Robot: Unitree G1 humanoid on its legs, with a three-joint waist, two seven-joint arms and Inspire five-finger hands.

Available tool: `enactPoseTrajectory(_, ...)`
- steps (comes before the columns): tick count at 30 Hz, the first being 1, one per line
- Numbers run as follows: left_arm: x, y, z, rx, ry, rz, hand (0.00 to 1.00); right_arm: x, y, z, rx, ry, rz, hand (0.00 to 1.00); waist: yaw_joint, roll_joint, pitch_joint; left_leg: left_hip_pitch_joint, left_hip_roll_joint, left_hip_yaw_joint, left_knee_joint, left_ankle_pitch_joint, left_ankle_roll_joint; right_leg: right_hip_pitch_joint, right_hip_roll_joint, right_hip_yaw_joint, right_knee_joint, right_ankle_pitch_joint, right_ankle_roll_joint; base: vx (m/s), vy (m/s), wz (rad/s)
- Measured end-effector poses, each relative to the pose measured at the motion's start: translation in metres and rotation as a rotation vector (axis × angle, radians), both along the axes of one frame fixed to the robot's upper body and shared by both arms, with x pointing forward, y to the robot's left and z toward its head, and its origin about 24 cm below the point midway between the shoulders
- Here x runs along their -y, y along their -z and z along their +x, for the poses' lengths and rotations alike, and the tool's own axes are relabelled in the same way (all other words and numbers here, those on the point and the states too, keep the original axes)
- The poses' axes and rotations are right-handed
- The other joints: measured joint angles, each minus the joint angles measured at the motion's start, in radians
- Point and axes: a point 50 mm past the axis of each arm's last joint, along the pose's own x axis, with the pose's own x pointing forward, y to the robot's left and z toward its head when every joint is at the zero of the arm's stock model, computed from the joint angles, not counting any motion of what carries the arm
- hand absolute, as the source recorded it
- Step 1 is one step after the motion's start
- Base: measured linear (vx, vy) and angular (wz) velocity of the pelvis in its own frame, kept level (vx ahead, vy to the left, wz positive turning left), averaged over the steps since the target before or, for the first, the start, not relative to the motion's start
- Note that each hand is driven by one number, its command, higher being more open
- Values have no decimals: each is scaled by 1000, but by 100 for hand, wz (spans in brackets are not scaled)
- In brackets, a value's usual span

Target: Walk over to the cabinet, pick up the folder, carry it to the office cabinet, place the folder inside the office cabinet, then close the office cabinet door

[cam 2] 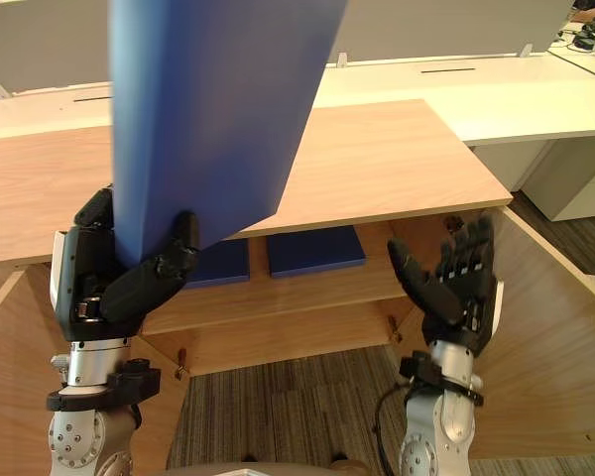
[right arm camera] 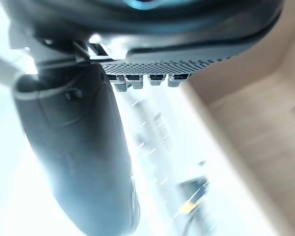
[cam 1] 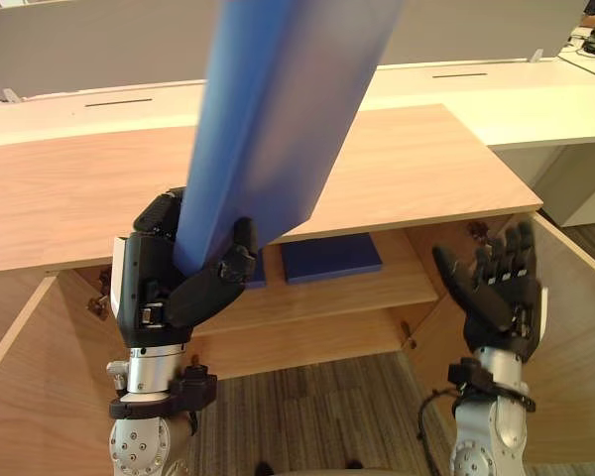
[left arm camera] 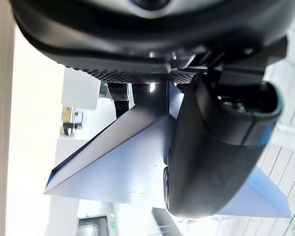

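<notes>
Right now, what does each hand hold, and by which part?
The left hand grips the blue folder by its lower end; the right hand is open, holding nothing.

1. The folder (cam 1: 278, 119) is held upright and tilted in the left hand (cam 1: 169, 283), before the office cabinet (cam 1: 407, 169).
2. The right hand (cam 1: 491, 288) is raised at the right, beside the opened right door (cam 1: 575, 327).
3. One flat item (cam 2: 315, 250) is laid on the shelf (cam 1: 377, 288) inside the cabinet, just beside another flat item (cam 2: 218, 263).
4. A desk (cam 1: 535, 99) is set behind the cabinet.
</notes>
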Motion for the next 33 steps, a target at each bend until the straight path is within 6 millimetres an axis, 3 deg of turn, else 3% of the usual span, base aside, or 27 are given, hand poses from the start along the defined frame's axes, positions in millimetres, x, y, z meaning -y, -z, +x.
enactPoseTrajectory(5, 10, -1, 2, 12, 118, -35, 0, -31, -28, 19, 149, -227, -83, 100, 34, -1, -1, 0, 2, -5, 0, 2, 4, 1, -3, 0, 2, 11, 10, -17, -9, 2)
enactPoseTrajectory(8, 11, -2, 3, 20, 151, -31, 0, -38, -34, 26, 179, -288, -134, 100, 44, 0, -2, 0, -2, -19, 0, 6, 9, 4, -7, -12, 8, 11, 10, -30, -12, 13)
enactPoseTrajectory(18, 15, -2, 5, 26, 278, -81, 0, -42, -11, 50, 57, -404, -169, 100, 48, 5, -5, -5, -14, -43, -6, 22, 23, 6, -18, -34, 22, 12, 9, -58, -8, 8)
enactPoseTrajectory(19, 15, -2, 6, 21, 284, -92, 0, -44, -11, 53, 54, -424, -170, 0, 48, 7, -6, -7, -13, -46, -6, 24, 21, 5, -17, -36, 22, 13, 8, -46, -12, 7)
enactPoseTrajectory(25, 12, 1, 7, 4, 301, -158, 0, -52, -15, 63, 69, -522, -223, 0, 48, 26, -18, -19, -13, -65, -6, 36, 16, 3, -17, -51, 21, 16, 4, -58, -13, 9)
enactPoseTrajectory(33, 7, 2, 8, 7, 282, -203, 0, -49, -15, 64, 76, -561, -199, 0, 65, 26, -19, -29, -16, -78, -7, 56, 14, -4, -14, -67, 20, 17, -2, -38, -2, 5)
